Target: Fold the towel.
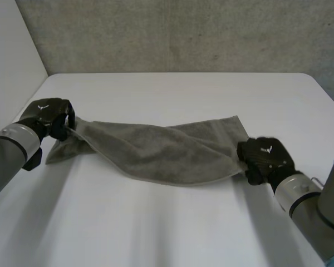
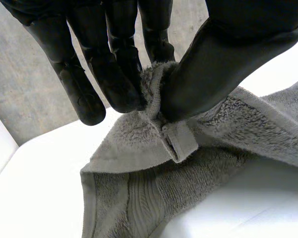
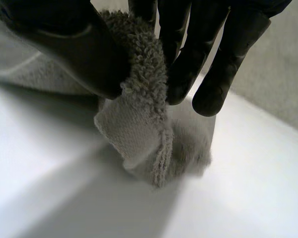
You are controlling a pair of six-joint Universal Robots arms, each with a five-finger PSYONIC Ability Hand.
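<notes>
A grey towel (image 1: 167,149) lies stretched across the white table (image 1: 172,222), bunched and twisted along its length. My left hand (image 1: 49,117) holds its left end, lifted a little off the table. In the left wrist view the thumb (image 2: 223,59) and fingers (image 2: 114,74) pinch the towel (image 2: 188,163) at a hemmed corner. My right hand (image 1: 264,158) is at the towel's right end, near the near corner. In the right wrist view its thumb (image 3: 74,49) and fingers (image 3: 198,59) pinch a fold of the towel (image 3: 139,124) just above the table.
A grey wall (image 1: 183,33) runs behind the table's far edge. A white panel (image 1: 11,50) stands at the far left. Bare table lies in front of and behind the towel.
</notes>
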